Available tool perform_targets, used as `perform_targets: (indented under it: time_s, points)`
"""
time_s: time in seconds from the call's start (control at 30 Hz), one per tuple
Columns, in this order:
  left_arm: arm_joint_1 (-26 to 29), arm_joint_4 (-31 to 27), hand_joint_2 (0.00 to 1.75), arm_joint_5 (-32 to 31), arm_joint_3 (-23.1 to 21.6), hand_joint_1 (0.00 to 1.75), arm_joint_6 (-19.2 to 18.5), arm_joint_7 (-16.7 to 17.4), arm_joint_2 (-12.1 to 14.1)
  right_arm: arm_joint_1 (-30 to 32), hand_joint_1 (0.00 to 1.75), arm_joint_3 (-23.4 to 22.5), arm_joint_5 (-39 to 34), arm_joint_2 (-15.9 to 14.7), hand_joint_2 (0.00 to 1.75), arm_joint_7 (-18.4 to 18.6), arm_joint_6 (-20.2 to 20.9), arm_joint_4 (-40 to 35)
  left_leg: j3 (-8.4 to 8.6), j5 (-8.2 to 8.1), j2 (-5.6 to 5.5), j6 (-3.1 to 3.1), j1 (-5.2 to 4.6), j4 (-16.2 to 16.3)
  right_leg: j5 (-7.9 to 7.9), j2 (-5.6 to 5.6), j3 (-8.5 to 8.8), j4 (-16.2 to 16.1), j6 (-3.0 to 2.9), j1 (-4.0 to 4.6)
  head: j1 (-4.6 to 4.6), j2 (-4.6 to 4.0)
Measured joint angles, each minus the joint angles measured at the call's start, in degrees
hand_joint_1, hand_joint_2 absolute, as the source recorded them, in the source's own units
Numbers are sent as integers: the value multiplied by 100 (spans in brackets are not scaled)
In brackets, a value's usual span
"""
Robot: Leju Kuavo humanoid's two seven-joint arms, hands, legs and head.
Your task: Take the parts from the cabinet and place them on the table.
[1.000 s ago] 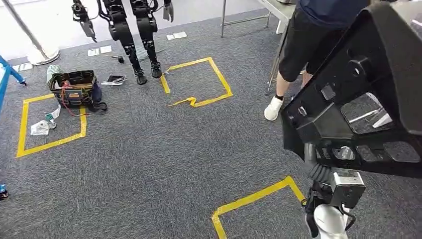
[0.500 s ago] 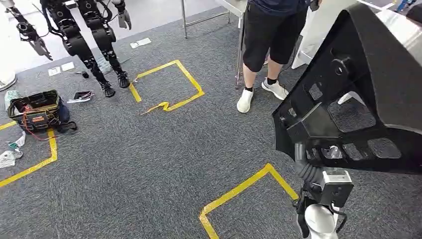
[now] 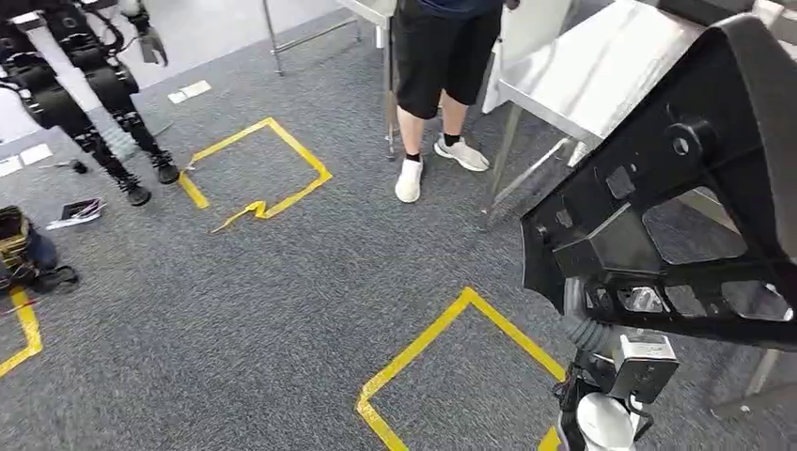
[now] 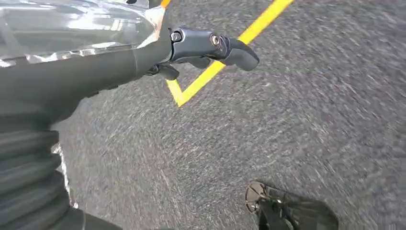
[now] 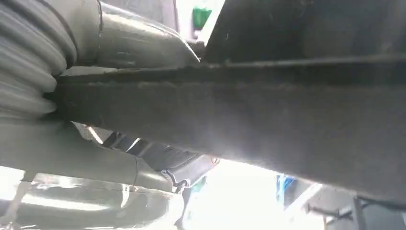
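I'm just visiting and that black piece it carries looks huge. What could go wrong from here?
The big black part fills much of the head view, so the robot may misjudge the steel table and knock its edge. A person stands close beside that table, in the likely path. The right robot hand grips the part by one edge; on a walking robot, it could slip.

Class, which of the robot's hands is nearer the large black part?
Right. The right hand grips the black part; the left hand hangs apart from it, over the grey carpet.
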Motion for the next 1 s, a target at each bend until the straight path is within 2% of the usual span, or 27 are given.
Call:
perform_targets:
  time_s: [0.03, 0.07, 0.1, 0.13, 0.2, 0.23, 0.27, 0.3, 0.33, 0.37, 0.4, 0.43, 0.5, 0.53, 0.57, 0.6, 0.63, 0.7, 0.73, 0.77, 0.8, 0.83, 0.87, 0.9, 0.93, 0.97, 1.0]
  points:
    - [-2, 0, 175, -4, -2, 0, -30, -2, -4, -1, 175, 0, 22, 0, 175, 5, -2, -29, 22, -19, 65, -29, -2, 8, 161, -195, 333, -578, 42, -1, 4, 0]
    - [-2, -7, 175, -4, -2, 0, -42, -2, 9, -14, 175, 0, 40, 0, 175, 5, -4, -37, 36, -47, 110, -66, -60, 22, 146, -502, 448, -843, -4, 17, 20, 0]
    - [-1, -9, 175, -4, -2, 0, -46, -4, 7, -12, 175, 2, 46, 7, 175, 18, -4, -51, 39, -76, 166, -101, -78, 33, 189, -405, 499, -838, -62, 37, 0, 0]
    - [-5, -11, 175, -6, -2, 0, -57, -4, 13, -7, 175, 0, 55, 4, 175, 24, -9, -63, 61, -72, 211, -112, -82, 33, 185, -332, 480, -821, -101, 40, -46, 0]
    - [-9, -13, 175, -7, -2, 0, -96, 31, 20, -6, 175, -13, 88, 0, 175, 59, -24, -81, 89, -86, 348, -152, -56, 25, 212, -188, 452, -825, -160, 39, -40, 0]
    - [-12, -13, 175, -5, -2, 0, -111, 48, 17, -1, 175, -13, 107, 0, 175, 70, -24, -114, 74, -135, 311, -196, -21, 56, 240, -108, 466, -849, -214, -32, -46, 0]
    - [-20, -13, 175, 13, -2, 0, -131, 68, 20, 7, 175, -18, 131, 2, 175, 79, -24, -155, 15, -292, -35, -232, 2, 235, 246, -50, 457, -847, -228, -33, -59, 0]
    - [-17, -13, 175, 41, -2, 0, -157, 74, 17, 0, 175, -20, 151, 4, 175, 90, -24, -171, -125, -510, -241, -246, 17, 563, 255, -7, 451, -847, -282, -34, -67, 0]
    - [-8, -13, 175, 83, 4, 0, -162, 90, 13, -1, 175, -20, 164, 9, 175, 92, -20, -175, -379, -787, -379, -260, 20, 1103, 260, 64, 438, -847, -303, -29, -83, 0]
    - [7, -13, 175, 96, 11, 0, -162, 98, 9, 5, 175, -20, 175, 7, 175, 92, -4, -173, -630, -984, -425, -270, 23, 1599, 273, 148, 421, -845, -322, -18, -87, 0]
    - [12, -13, 175, 114, 15, 0, -160, 101, 9, 14, 175, -20, 179, 4, 175, 92, 13, -173, -783, -1034, -438, -270, 24, 1865, 275, 222, 412, -844, -322, -10, -85, 0]
    - [13, -13, 175, 125, 20, 0, -160, 101, 7, 15, 175, -20, 179, 2, 175, 92, 33, -173, -803, -946, -444, -259, 24, 1861, 287, 300, 410, -843, -338, -3, -87, 0]
    - [11, -13, 175, 127, 20, 0, -162, 85, 7, 9, 175, -22, 179, 0, 175, 85, 48, -173, -531, -520, -477, -219, 29, 1270, 293, 443, 420, -840, -328, -3, -88, 0]
    - [9, -13, 175, 125, 20, 0, -168, 66, 9, 4, 175, -22, 179, 0, 175, 81, 57, -173, -220, -200, -601, -185, 35, 642, 302, 532, 429, -840, -314, -3, -90, 0]
    - [9, -13, 175, 120, 20, 0, -177, 48, 15, -7, 175, -24, 179, 0, 175, 79, 59, -173, -23, -73, -950, -147, 51, 230, 313, 596, 421, -840, -296, -17, -90, 0]
    - [9, -13, 175, 103, 20, 0, -186, 31, 20, -34, 175, -26, 177, 0, 175, 79, 59, -173, 37, -119, -1024, -135, 67, 74, 320, 655, 383, -805, -272, 68, -79, 0]
    - [9, -15, 175, 94, 18, 0, -201, 24, 22, -48, 175, -26, 179, 0, 175, 79, 59, -173, 23, -120, -936, -148, 37, 101, 347, 712, 349, -817, -234, 22, -83, 0]
    - [6, -15, 175, 87, 18, 0, -225, 15, 22, -37, 175, -28, 179, -2, 175, 77, 59, -173, 17, -103, -817, -103, -12, 103, 390, 847, 315, -858, -139, -24, -85, 0]
    - [1, -13, 175, 90, 20, 0, -230, 15, 15, -34, 175, -31, 182, -7, 175, 77, 59, -175, 31, -44, -717, -44, 37, 21, 404, 884, 235, -850, -98, 34, -81, 0]
    - [-9, -17, 175, 92, 20, 0, -225, 18, 15, -20, 175, -31, 188, -13, 175, 77, 61, -175, 44, -16, -635, -18, 33, -7, 325, 567, 187, -715, -116, 15, -83, 0]
    - [-8, -17, 175, 107, 20, 0, -216, 18, 15, -42, 175, -28, 188, -15, 175, 77, 61, -175, 31, -7, -570, 9, 34, -12, 158, 330, 54, -428, -153, 55, -21, 0]
    - [1, -17, 175, 107, 20, 0, -212, 22, 15, -48, 175, -24, 188, -9, 175, 77, 70, -175, 20, -6, -473, 17, 20, -12, -72, 204, -171, 53, -184, 52, -2, 0]
    - [6, -17, 175, 107, 20, 0, -210, 22, 9, -38, 175, -20, 188, -7, 175, 77, 72, -175, 9, -6, -380, 19, 14, -10, -261, 156, -377, 521, -199, 45, -13, 0]
    - [7, -17, 175, 109, 20, 0, -210, 24, 7, -22, 175, -20, 188, -9, 175, 77, 72, -173, -2, -6, -292, 18, 13, -8, -388, 132, -542, 913, -185, 42, 0, 0]
    - [6, -17, 175, 114, 20, 0, -201, 26, 4, -11, 175, -20, 188, -9, 175, 79, 72, -173, -4, -7, -210, 17, 15, -7, -395, 118, -573, 1014, -142, 33, 4, 0]
    - [3, -17, 175, 116, 20, 0, -153, 50, -7, -11, 175, -20, 188, -9, 175, 81, 81, -171, -3, -9, -131, 14, 20, -5, -313, 98, -452, 835, -86, 17, 9, 0]
    - [-5, -17, 175, 109, 20, 0, -101, 76, -37, -18, 175, -20, 188, -9, 175, 81, 87, -171, 5, -16, -59, 3, 24, -3, -148, 52, -191, 383, -17, 4, 4, 0]
